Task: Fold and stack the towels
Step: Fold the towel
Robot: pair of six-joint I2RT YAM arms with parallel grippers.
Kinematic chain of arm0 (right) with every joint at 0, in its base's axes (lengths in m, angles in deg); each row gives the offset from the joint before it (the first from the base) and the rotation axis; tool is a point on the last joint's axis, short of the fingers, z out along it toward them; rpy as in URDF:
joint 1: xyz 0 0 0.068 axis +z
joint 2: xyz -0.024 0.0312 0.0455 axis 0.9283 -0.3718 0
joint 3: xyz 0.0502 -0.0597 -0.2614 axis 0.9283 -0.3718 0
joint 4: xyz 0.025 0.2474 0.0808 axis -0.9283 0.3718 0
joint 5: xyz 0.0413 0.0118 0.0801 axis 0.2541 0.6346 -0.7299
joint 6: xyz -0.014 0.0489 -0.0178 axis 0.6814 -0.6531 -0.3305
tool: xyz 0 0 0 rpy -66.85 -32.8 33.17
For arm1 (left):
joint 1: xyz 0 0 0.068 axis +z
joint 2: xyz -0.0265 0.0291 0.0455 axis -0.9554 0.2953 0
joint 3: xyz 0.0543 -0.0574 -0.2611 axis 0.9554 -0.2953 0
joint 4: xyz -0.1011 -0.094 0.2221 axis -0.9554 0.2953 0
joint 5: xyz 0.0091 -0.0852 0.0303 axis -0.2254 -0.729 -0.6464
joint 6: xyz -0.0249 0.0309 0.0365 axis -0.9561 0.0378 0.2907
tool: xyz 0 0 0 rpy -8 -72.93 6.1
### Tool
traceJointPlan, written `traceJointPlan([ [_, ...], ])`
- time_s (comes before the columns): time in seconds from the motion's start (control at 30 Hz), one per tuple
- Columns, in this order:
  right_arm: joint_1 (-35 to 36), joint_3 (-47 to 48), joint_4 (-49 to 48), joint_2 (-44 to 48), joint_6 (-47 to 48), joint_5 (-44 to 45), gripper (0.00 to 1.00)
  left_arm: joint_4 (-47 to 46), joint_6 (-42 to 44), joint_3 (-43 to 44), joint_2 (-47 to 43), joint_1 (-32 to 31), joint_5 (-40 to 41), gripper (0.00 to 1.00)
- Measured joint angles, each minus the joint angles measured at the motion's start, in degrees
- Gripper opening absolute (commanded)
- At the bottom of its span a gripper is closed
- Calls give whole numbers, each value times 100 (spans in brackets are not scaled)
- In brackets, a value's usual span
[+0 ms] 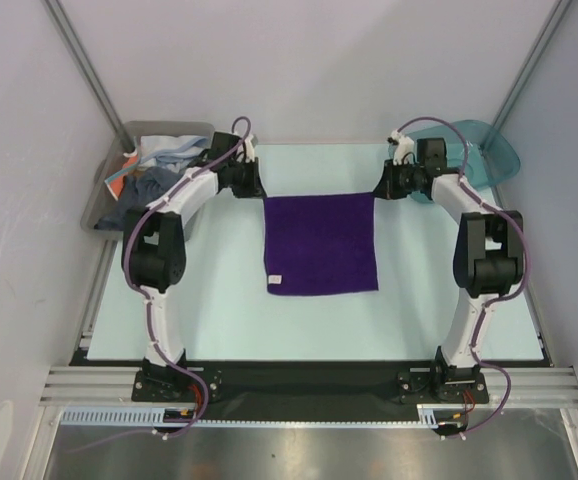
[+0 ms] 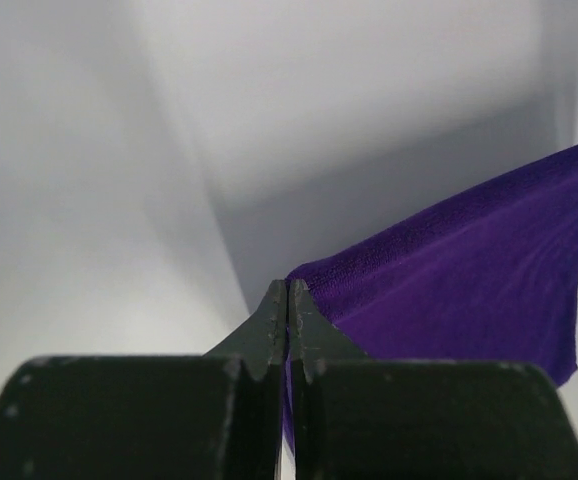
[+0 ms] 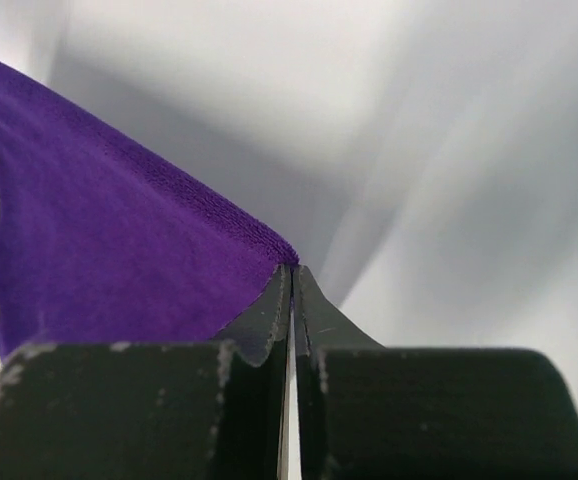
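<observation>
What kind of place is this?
Probably a robot lab work cell: plain white panels on metal framing enclose a pale table, the left arm and right arm are bolted to a rail at its near edge, and a grey bin holds cloths.

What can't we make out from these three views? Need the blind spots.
- Top external: cloths in the grey bin are heaped and partly behind the left arm; count unclear.
- Top external: teal bin contents, partly blocked by the right arm.
- Top external: white tag on the purple towel, too small to read.
- Wrist views: left gripper and right gripper jaws fill the bottom; towel runs off frame.
</observation>
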Motion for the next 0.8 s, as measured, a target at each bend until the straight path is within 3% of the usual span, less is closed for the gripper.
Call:
traceJointPlan([
  [0.43, -28, -544, -496, 1919, -258, 376, 0, -413, -9, -323, -1725, -33, 11, 0],
  [0.8, 7, -1598, -590, 3950, -516, 431, 0, -706, -28, -1714, -3587, -306, -11, 1],
])
